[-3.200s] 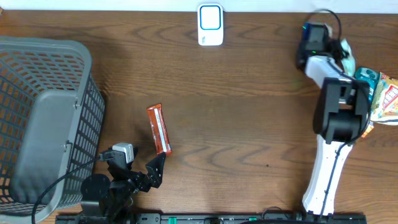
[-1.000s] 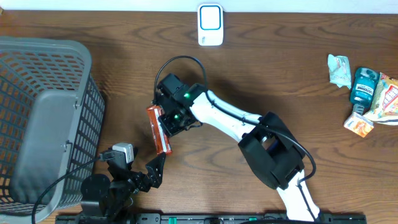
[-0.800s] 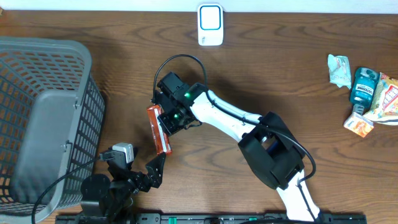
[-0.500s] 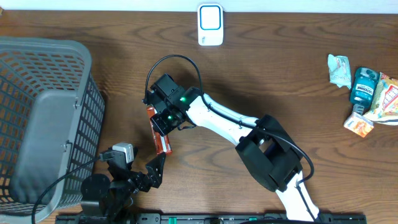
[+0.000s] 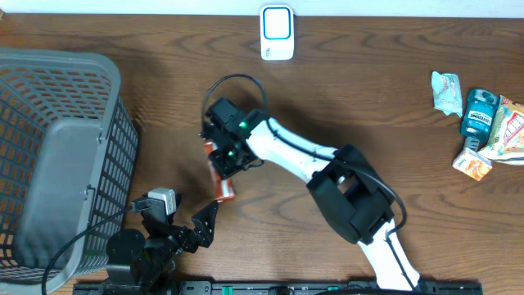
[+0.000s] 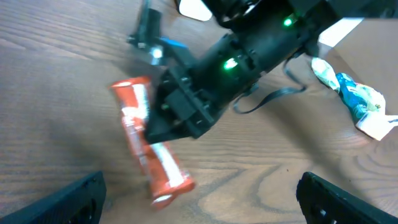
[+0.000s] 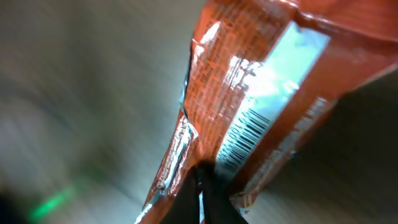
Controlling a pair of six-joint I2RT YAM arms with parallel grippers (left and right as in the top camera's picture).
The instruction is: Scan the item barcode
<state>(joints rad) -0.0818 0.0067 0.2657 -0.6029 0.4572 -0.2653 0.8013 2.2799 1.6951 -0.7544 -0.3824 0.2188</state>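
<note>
The item is an orange snack bar (image 5: 224,188) with a white stripe, left of the table's middle. My right gripper (image 5: 221,161) is over its far end and shut on its wrapper. In the right wrist view the black fingertips (image 7: 202,183) pinch the wrapper seam, and the bar (image 7: 249,93) shows its barcode (image 7: 246,135) just past them. The left wrist view shows the bar (image 6: 149,158) blurred and slanting under the right gripper (image 6: 177,118). My left gripper (image 5: 205,225) rests near the front edge, open and empty, its fingers (image 6: 74,199) wide apart. A white scanner (image 5: 277,33) stands at the back edge.
A grey mesh basket (image 5: 57,156) fills the left side. Several packaged groceries (image 5: 479,123) lie at the far right. The right arm (image 5: 311,164) stretches across the middle of the wooden table.
The right gripper, which briefly slid left along the bar, now grips it. The bar has shifted slightly right. The left arm has not moved.
</note>
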